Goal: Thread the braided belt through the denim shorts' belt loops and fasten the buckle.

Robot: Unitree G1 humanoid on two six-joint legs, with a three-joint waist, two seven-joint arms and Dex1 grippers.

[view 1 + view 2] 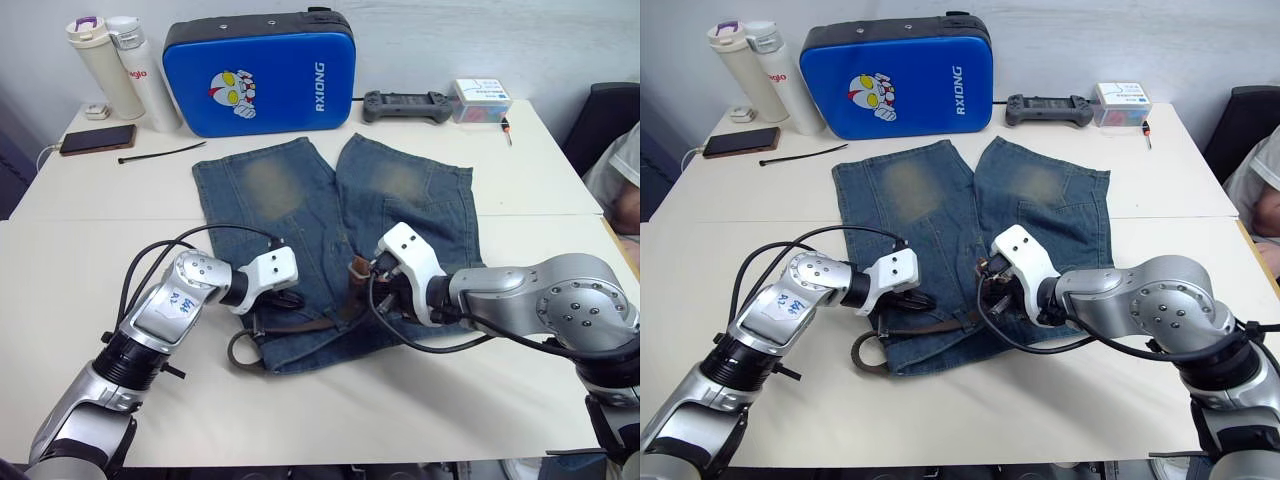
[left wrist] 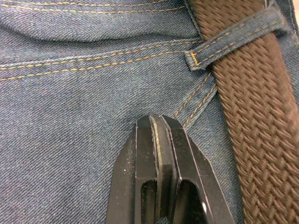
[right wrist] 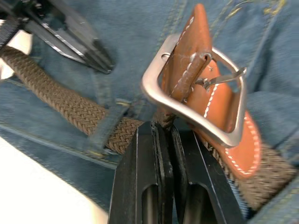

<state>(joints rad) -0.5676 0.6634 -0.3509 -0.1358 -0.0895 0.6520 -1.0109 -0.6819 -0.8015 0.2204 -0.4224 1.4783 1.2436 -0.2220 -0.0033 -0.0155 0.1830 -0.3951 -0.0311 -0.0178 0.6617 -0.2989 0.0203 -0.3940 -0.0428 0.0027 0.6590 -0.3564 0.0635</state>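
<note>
The denim shorts [image 1: 300, 200] lie flat mid-table, legs pointing away and waistband nearest me. The braided belt [image 1: 300, 325] runs along the waistband, and a slack bend of it [image 1: 243, 352] hangs off the shorts' left edge. In the left wrist view the belt [image 2: 254, 116] passes under a belt loop [image 2: 233, 35]. My left gripper [image 2: 156, 122] is shut, its tips resting on denim beside the belt. The silver buckle [image 3: 150, 91] holds the tan leather tip [image 3: 187, 60] and its prong. My right gripper [image 3: 162, 127] is shut, its tips against the belt just below the buckle.
At the table's far edge stand a blue case [image 1: 260, 72], two bottles [image 1: 110, 65], a phone [image 1: 97, 139], a black cable tie [image 1: 160, 153], a controller [image 1: 407, 105] and a small box [image 1: 480, 100]. A person's arm [image 1: 622, 180] is at the right edge.
</note>
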